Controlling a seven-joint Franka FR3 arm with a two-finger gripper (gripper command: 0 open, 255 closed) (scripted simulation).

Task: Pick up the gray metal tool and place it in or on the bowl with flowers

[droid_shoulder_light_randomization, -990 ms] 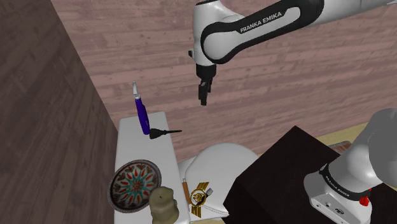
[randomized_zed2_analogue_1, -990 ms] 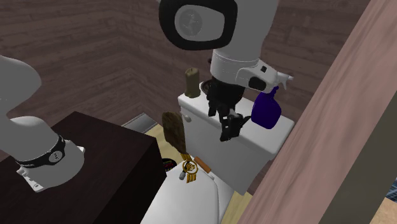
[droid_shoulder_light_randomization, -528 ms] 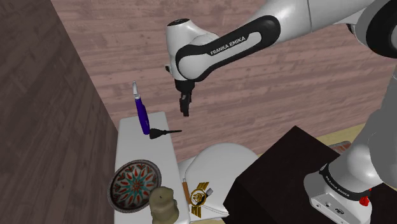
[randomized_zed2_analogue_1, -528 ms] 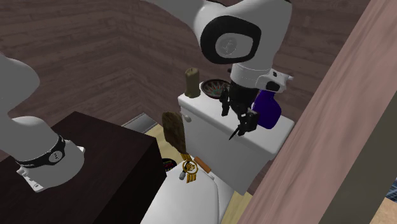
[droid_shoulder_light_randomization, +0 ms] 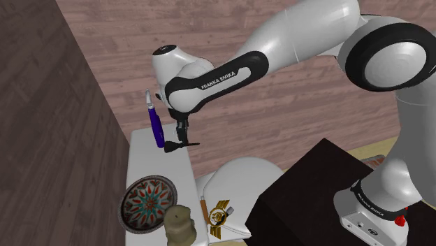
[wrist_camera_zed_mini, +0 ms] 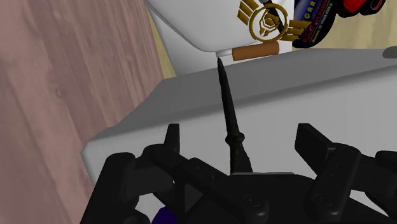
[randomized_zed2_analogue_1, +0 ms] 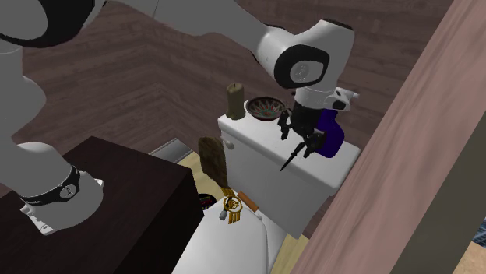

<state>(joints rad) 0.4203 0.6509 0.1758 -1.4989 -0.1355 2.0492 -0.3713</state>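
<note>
Shoulder view puts the gripper just above the dark pointed tool, whose tip reaches the white tank top's edge, well apart from the flowered bowl; second exterior view has the blue bottle apparently crowding close; wrist view shows fingers spread, straddling the tool untouched, so lowering and closing comes next.

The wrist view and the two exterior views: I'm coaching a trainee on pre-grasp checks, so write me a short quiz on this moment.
1. True or false: the gripper is shut on the dark pointed tool.
2. What stands beside the tool on the white top? A) purple spray bottle B) red mug C) green book
3. Short answer: is the tool in the flowered bowl yet?
Key: 1 false, the fingers stand apart on either side of it. 2 A. 3 no, it lies on the white top.
</note>
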